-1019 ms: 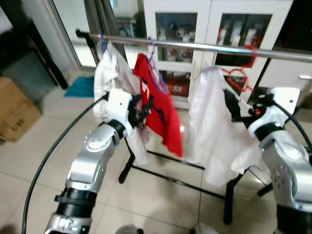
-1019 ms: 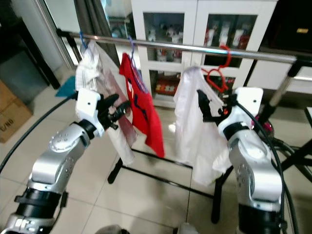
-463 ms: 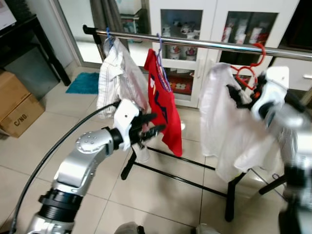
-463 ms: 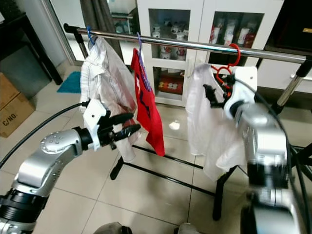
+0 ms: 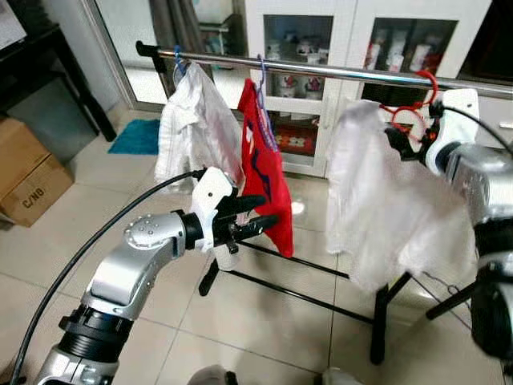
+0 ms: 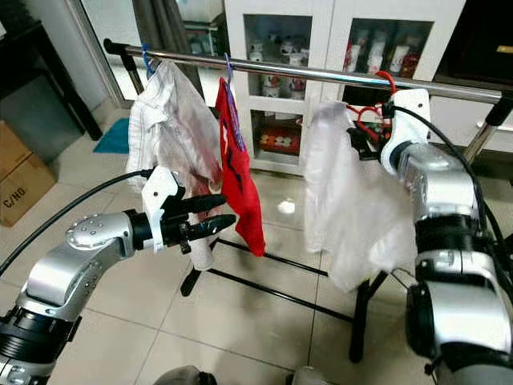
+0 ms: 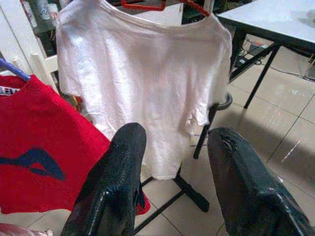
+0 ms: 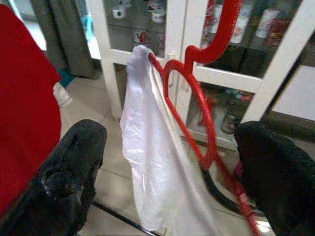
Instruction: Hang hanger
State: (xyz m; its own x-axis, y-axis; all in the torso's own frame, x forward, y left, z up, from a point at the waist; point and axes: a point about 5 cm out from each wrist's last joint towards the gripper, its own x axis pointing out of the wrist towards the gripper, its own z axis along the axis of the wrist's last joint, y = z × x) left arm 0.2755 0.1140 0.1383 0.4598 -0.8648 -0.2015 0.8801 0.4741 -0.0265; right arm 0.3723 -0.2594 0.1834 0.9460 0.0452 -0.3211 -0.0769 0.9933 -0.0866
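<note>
A red hanger [image 5: 410, 119] carrying a white shirt [image 5: 385, 208] hangs by its hook over the metal rail [image 5: 337, 72] at the right. My right gripper [image 5: 401, 138] is held up beside the hanger's neck. In the right wrist view its fingers [image 8: 64, 177] are spread wide with the red hanger [image 8: 197, 113] between them, untouched. My left gripper [image 5: 256, 215] is open and empty in front of the red shirt [image 5: 260, 168]. In the left wrist view the left gripper [image 7: 174, 162] points toward the white shirt [image 7: 142, 88].
Another white shirt [image 5: 188, 128] hangs at the rail's left end. The rack's black base bars [image 5: 296, 297] cross the tiled floor. A white glass-door cabinet [image 5: 353, 40] stands behind. A cardboard box [image 5: 24, 172] and a teal mat [image 5: 136, 136] lie at the left.
The view has lifted and steadied. My right gripper moved to the hanger's neck near the rail, and the white shirt has swung. My left gripper dropped a little, fingers pointing right.
</note>
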